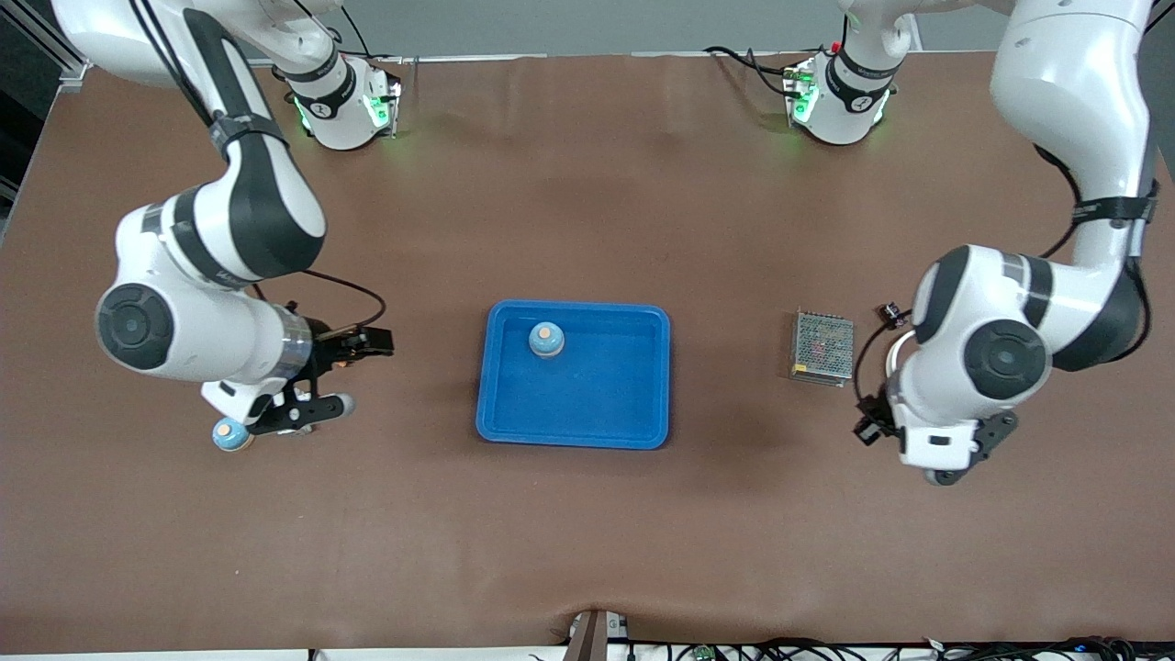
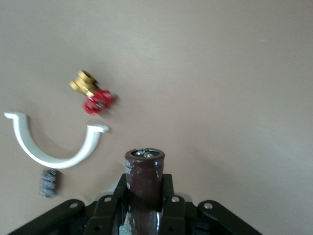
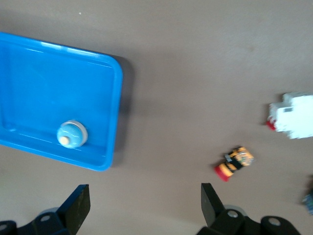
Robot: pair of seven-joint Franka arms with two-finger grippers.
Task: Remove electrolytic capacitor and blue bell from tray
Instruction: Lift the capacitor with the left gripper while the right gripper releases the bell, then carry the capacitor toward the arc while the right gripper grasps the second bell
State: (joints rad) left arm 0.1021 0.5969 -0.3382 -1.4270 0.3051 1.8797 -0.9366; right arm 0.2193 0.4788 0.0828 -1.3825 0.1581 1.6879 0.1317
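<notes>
My left gripper (image 2: 145,182) is shut on a dark brown capacitor (image 2: 145,171), which stands up between the fingers. In the front view this gripper (image 1: 944,473) hangs over the table at the left arm's end, and the capacitor is hidden under the hand. A light blue bell (image 1: 546,340) with an orange button sits in the blue tray (image 1: 643,321); the right wrist view also shows that bell (image 3: 72,134). A second bell (image 1: 231,434) stands on the table beside my right gripper (image 1: 312,404). The right gripper (image 3: 144,193) is open and holds nothing.
A metal mesh box (image 1: 822,347) lies between the tray and the left arm. Below the left gripper lie a brass valve (image 2: 92,92) with a red handle, a white curved clamp (image 2: 49,147) and a small capacitor (image 2: 49,183). An orange-red part (image 3: 234,161) and a white part (image 3: 293,120) lie near the tray (image 3: 115,98).
</notes>
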